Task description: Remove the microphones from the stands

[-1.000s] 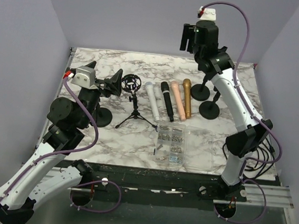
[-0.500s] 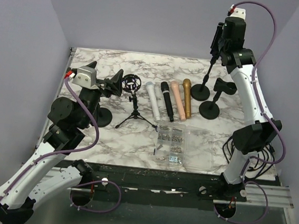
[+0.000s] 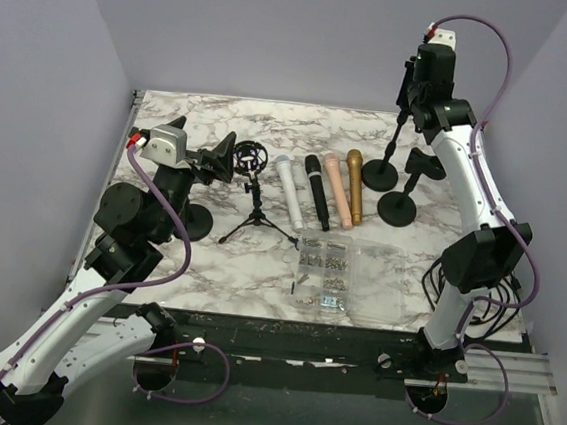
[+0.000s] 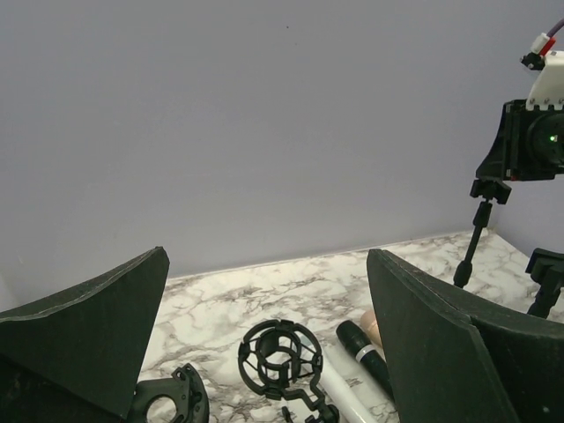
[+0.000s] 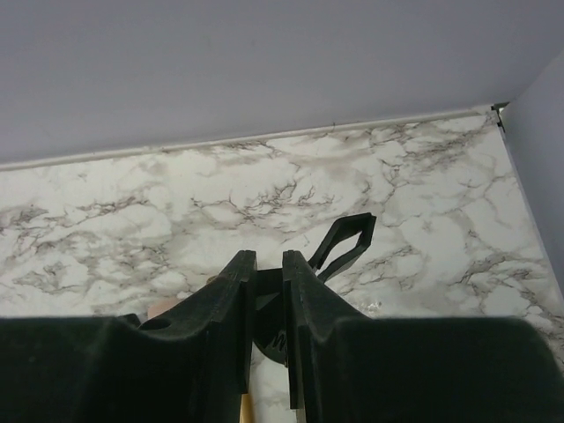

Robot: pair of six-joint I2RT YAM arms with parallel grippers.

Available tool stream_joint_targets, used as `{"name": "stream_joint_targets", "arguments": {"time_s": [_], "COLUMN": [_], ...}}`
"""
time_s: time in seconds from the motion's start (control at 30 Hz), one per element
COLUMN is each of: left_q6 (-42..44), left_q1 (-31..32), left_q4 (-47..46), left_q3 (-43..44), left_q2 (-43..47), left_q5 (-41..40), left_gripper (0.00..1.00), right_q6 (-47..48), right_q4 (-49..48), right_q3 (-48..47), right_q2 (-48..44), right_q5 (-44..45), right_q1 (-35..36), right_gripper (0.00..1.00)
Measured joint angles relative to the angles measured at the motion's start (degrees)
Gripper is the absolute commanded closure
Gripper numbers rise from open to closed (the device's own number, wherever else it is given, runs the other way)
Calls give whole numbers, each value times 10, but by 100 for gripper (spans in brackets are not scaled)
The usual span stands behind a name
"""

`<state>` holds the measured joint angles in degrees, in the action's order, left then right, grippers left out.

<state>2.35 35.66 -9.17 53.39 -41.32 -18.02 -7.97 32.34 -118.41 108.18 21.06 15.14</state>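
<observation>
Several microphones lie flat side by side mid-table: white point(image 3: 288, 188), black point(image 3: 317, 191), pink point(image 3: 338, 190) and gold point(image 3: 354, 184). A black stand point(image 3: 392, 141) with a round base rises at the back right. My right gripper point(image 3: 407, 89) is shut on its top end, and a dark piece of it shows between the fingers in the right wrist view point(image 5: 263, 260). No microphone shows in that grip. My left gripper point(image 3: 201, 149) hangs wide open over the table's left, holding nothing. Beyond its fingers stands an empty shock mount point(image 4: 280, 357) on a tripod.
A second round-base stand point(image 3: 397, 208) with an open clip point(image 5: 344, 247) stands just right of the held one. A third black stand base point(image 3: 195, 224) sits by the left arm. A clear box of small parts point(image 3: 325, 272) lies near the front edge.
My right arm swung right from above the microphones to the back-right stand, and its gripper closed on the stand's top. The left arm barely moved.
</observation>
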Motion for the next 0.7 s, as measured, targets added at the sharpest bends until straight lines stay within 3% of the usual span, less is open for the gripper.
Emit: {"name": "stream_joint_targets", "arguments": {"time_s": [0.37,0.7], "left_q6": [0,0], "left_q1": [4,8], "left_q4": [-2,-2], "left_q3": [-2,-4], "left_q2": [0,-5], "left_q5": [0,0], "left_gripper": [2,2], "right_q6": [-30,-45], "right_q4": [-115,-134], "right_q3": [188,232], "right_q2": [-59,-50], "right_q5": [-2,-13], "right_q1": [0,0], "right_gripper": [75,74]}}
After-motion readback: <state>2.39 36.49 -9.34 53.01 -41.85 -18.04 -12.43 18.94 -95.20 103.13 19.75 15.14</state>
